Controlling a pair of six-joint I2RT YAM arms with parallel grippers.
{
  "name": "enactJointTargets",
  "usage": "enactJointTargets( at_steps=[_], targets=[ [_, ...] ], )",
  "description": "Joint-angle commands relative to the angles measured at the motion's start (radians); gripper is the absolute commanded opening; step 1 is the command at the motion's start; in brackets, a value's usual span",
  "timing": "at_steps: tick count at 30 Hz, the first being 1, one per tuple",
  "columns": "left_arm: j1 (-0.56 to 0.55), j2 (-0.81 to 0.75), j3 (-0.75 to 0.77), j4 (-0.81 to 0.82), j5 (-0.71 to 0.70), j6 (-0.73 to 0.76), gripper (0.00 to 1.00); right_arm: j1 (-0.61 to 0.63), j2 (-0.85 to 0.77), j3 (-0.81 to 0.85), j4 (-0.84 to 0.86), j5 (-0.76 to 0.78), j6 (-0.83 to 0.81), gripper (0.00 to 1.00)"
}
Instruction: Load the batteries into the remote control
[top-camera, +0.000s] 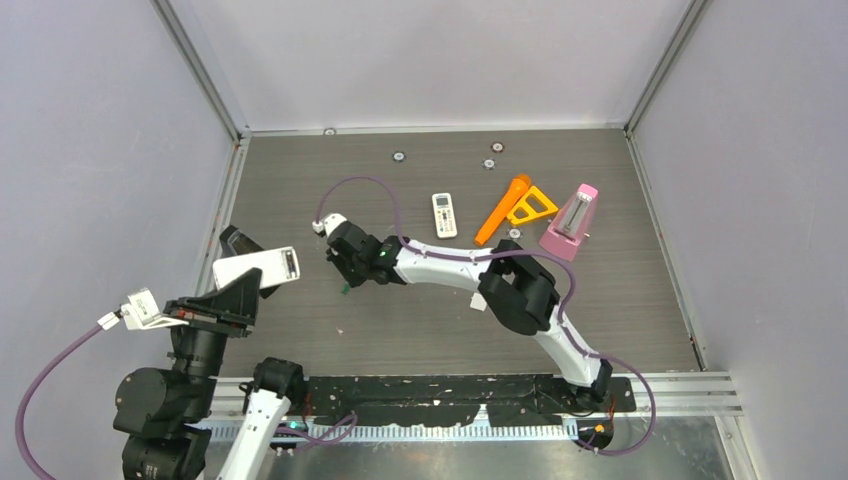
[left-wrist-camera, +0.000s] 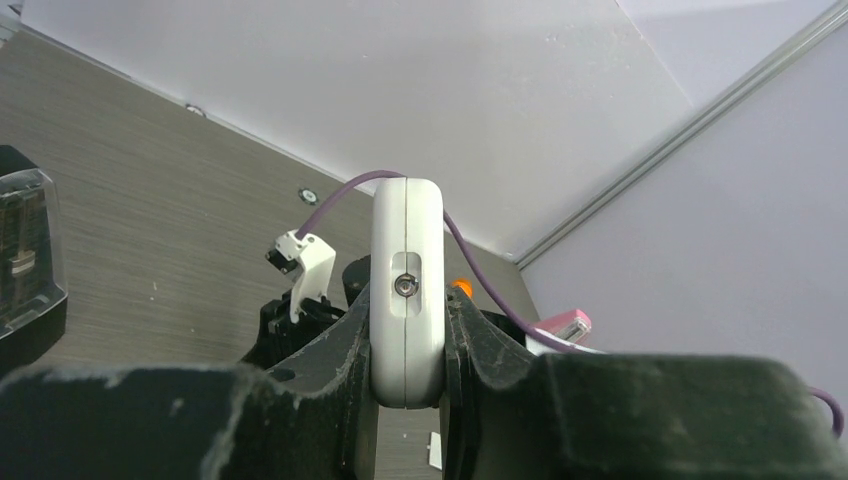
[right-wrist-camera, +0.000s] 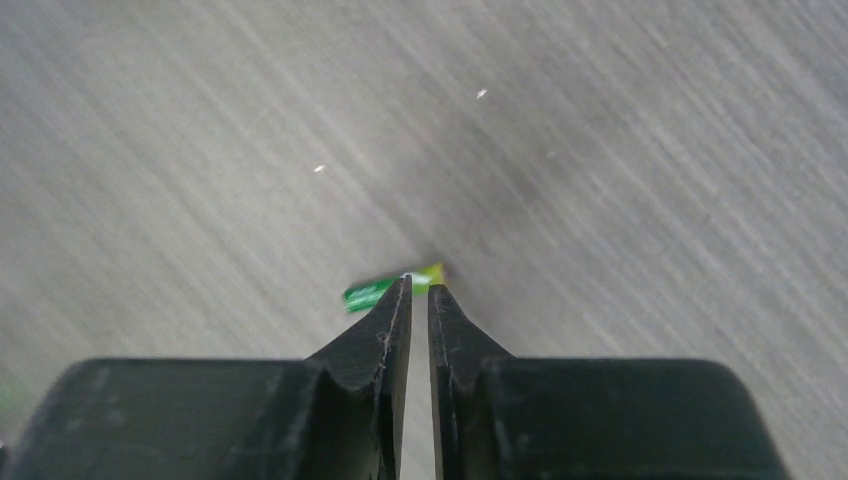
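Left side: the left gripper (left-wrist-camera: 407, 345) is raised above the bench (top-camera: 420, 330), near the left wall. Its fingers (left-wrist-camera: 330, 360) are clenched on a white remote control (left-wrist-camera: 407, 250), which stands on edge between them. The pads press its two broad faces, and its narrow end with a small round lens faces the wrist camera. Just beyond it, a dark box (top-camera: 238, 241) with a clear top rests on the bench.

Centre: the right arm reaches left across the bench, with the right gripper (right-wrist-camera: 420, 290) pointing down at the surface. Its fingers (right-wrist-camera: 385, 340) are drawn almost together, leaving only a thin slit. The green battery (right-wrist-camera: 368, 294) lies crosswise right at their tips, on or just above the bench. The wrist view is blurred, so I cannot tell whether the battery is pinched.

Right of centre: a small white remote with buttons (top-camera: 444, 214) lies flat. Further right are an orange handled tool (top-camera: 502, 210), a yellow triangle (top-camera: 532, 207) touching it, and a pink metronome (top-camera: 572, 222).
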Motion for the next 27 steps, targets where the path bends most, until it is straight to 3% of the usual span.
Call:
enactJointTargets(
  at_steps=[1, 10, 27],
  targets=[
    [0.004, 0.028, 0.009, 0.044, -0.011, -0.017, 0.0, -0.029, 0.069, 0.082, 0.012, -0.024, -0.074, 0.16],
    [0.005, 0.05, -0.016, 0.061, 0.011, -0.031, 0.0, -0.043, 0.162, 0.19, -0.07, -0.026, -0.132, 0.15],
    [0.005, 0.045, -0.045, 0.067, 0.025, -0.033, 0.0, -0.033, 0.006, -0.01, -0.114, -0.191, -0.209, 0.16]
  ],
)
